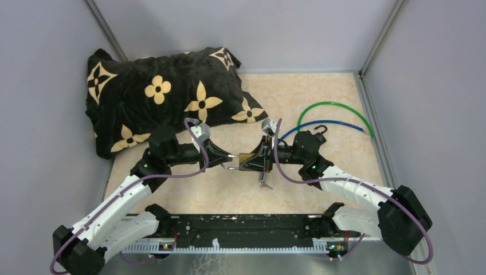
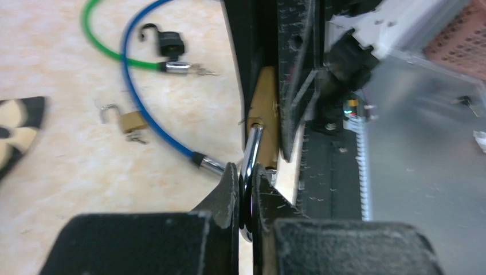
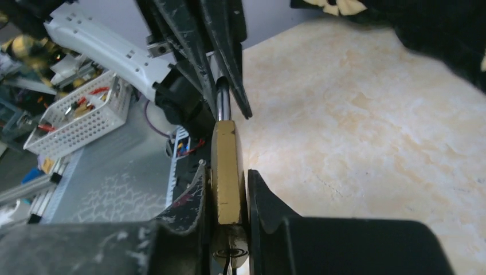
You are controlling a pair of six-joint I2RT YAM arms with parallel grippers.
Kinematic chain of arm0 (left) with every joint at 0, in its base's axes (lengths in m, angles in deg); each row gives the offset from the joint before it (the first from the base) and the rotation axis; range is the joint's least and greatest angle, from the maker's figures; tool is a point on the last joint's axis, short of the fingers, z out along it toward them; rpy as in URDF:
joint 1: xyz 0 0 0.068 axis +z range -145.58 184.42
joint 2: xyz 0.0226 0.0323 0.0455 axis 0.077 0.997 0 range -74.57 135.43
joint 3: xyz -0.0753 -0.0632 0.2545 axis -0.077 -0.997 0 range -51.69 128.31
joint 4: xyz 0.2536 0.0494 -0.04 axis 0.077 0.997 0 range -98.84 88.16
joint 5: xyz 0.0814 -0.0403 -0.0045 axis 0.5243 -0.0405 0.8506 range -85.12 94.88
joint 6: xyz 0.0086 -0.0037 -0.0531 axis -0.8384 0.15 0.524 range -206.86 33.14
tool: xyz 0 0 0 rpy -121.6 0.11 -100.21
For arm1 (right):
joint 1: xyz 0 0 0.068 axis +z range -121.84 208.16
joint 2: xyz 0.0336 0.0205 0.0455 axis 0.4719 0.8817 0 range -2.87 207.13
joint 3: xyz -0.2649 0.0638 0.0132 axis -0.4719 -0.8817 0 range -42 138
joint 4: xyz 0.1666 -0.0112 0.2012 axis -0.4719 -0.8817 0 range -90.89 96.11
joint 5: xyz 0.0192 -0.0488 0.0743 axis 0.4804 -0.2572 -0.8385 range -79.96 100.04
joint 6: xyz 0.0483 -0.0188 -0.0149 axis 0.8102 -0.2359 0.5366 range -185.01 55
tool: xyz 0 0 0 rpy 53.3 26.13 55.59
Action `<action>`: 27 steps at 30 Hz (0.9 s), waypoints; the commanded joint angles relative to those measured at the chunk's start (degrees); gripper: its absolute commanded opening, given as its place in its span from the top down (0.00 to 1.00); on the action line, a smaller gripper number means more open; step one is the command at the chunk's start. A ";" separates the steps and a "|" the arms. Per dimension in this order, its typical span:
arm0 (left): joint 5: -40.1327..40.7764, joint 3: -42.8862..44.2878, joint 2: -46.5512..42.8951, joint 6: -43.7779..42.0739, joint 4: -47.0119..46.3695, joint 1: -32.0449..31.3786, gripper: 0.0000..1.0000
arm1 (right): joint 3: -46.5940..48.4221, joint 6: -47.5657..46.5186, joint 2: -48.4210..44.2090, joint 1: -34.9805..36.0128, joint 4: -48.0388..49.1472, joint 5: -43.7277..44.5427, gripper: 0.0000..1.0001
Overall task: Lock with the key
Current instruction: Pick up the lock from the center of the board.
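While the left pincer (image 2: 246, 179) nips the shackle (image 2: 252, 150) of the padlock (image 3: 226, 152), the right pincer (image 3: 227, 180) clamps its brass body.

The table (image 1: 321, 94) in front of me had a beige, marble-patterned top. At its far left corner lay a black pillow (image 1: 166, 97) printed with cream flowers, covering most of that side. On the right half lay two cable loops: a green cable (image 1: 332, 103) farther out and a blue cable (image 1: 335, 122) nearer to me, the blue crossing over the green. A black padlock (image 2: 170, 43) lay just beside the green cable's metal end, its shackle curving up like a hook. A small brass padlock (image 2: 130, 122) sat right against the blue cable, on the pillow's side of it, with something small and metallic at its base that I couldn't make out.
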 commanded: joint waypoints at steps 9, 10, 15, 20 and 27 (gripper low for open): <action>-7.47 -3.68 -3.02 10.04 -12.95 3.47 0.62 | 2.30 7.65 -1.26 0.27 12.01 -1.43 1.00; -8.13 -4.32 -3.22 10.87 -13.38 4.69 0.55 | 2.85 7.22 -2.12 0.23 11.57 -1.22 1.00; -10.07 -5.65 -4.49 12.32 -17.84 10.41 0.48 | 6.32 4.04 -4.18 -0.32 7.02 -2.89 1.00; -12.48 -6.45 -5.30 11.29 -19.10 11.42 0.51 | 9.00 1.26 -3.94 -0.43 5.69 -3.58 1.00; -16.75 -6.88 -3.36 14.43 -22.21 11.15 0.56 | 12.78 -1.77 -1.05 -0.43 4.87 -3.58 1.00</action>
